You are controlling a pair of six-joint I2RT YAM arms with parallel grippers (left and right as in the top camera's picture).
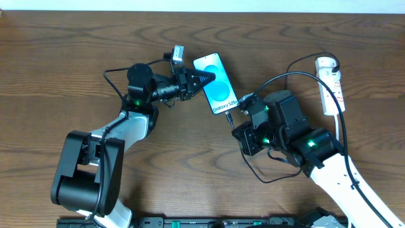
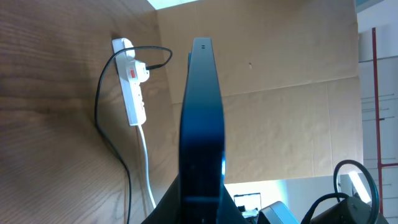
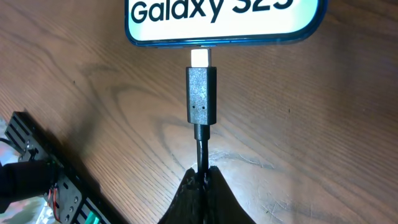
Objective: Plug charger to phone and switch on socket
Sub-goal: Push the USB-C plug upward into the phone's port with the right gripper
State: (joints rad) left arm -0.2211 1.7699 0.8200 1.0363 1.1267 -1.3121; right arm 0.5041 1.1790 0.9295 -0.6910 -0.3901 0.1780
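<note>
The phone and the charger's plug are held up above the wooden worktop (image 1: 76,50). The socket (image 1: 330,85), a white strip, lies near its right edge, well apart from both grippers.

The phone (image 1: 216,84) is held slantwise near the middle, cyan screen up and white text band at its nearer end. The left gripper (image 1: 201,80) comes in from the phone's left long side and is pinched onto that edge (its wrist camera sees the phone edge-on as a dark slab rising between its fingers).

The charger (image 3: 201,96) is the smallest piece. Its black plug body stands in line with the phone's text-band end, and the bare metal tip touches the middle of that edge, with a short strip of metal showing between body and phone. How far the tip has gone in I cannot tell.

The right gripper (image 3: 200,177) sits just behind the plug, jaws pressed together on the thin cable, so the plug juts straight ahead of it toward the phone.
</note>
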